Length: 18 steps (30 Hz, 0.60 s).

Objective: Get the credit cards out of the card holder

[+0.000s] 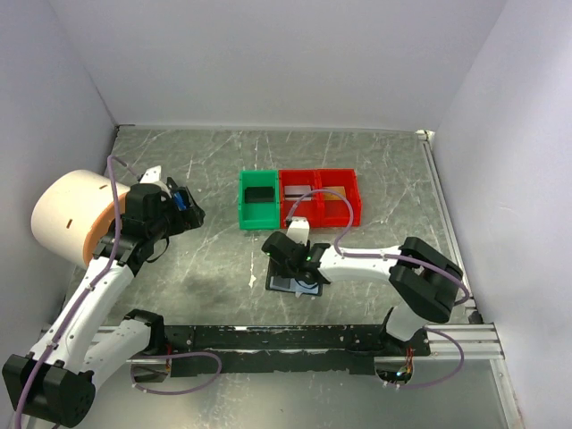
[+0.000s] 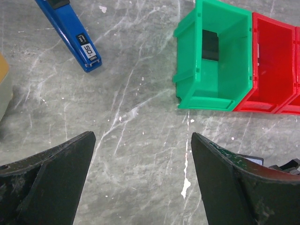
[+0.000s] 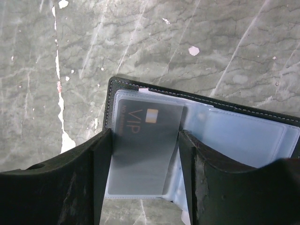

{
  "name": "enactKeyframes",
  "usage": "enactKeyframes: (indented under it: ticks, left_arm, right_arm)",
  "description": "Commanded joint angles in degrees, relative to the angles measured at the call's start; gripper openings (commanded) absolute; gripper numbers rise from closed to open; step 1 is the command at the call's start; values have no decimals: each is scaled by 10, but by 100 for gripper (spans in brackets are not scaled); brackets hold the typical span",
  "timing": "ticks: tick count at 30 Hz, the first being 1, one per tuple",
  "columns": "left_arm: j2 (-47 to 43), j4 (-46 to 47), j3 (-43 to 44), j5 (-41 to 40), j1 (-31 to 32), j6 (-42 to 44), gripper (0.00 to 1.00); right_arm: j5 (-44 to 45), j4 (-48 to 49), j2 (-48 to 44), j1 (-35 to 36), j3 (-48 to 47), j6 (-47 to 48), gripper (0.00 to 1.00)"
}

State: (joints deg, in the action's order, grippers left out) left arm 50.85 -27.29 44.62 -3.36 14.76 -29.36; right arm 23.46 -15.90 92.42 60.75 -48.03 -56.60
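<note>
card holder (image 3: 243, 133) lies open on the table (image 3: 211, 47), dark vip card (image 3: 145, 154) sitting in its sleeve. mid-grab: my right gripper (image 3: 145, 133) straddles that card, jaws half open, can't tell if they're pinching yet. left gripper (image 2: 143, 137) gapes wide, empty. next i'd squeeze and slide it straight out.

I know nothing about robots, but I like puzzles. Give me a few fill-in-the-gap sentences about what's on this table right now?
1. The card between the fingers of the right gripper reads ___ in pale letters.
2. The card holder lies ___, its clear sleeves showing.
3. A black card sits in the ___ bin.
4. The left gripper is open and holds ___.
Missing words: VIP; open; green; nothing.
</note>
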Motion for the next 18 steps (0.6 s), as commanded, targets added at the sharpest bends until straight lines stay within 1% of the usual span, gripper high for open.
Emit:
enactKeyframes:
  ticks: [1, 3, 5, 6, 11, 14, 16, 18]
  left_arm:
    - [-8, 14, -8, 53, -5, -3, 95]
    - [-11, 28, -19, 82, -5, -8, 95]
    - [-8, 42, -28, 116, -5, -11, 95]
    - [-6, 50, -33, 135, -5, -12, 95]
    - [13, 90, -66, 222, -5, -30, 92]
    - [14, 130, -101, 262, -4, -51, 90]
    - [19, 152, -120, 284, -4, -62, 87]
    - [27, 164, -129, 289, -1, -67, 85]
  right_arm:
    - [-48, 61, -18, -8, 39, 17, 55]
    - [-66, 80, -24, -13, 48, 27, 55]
    - [-81, 91, -25, -17, 53, 33, 58]
    - [-82, 91, -24, -18, 54, 33, 60]
    - [-82, 76, -17, -19, 48, 45, 63]
    - [-87, 81, -23, -18, 54, 55, 62]
    - [-87, 84, -27, -18, 60, 55, 59]
    - [-86, 87, -30, -19, 65, 53, 57]
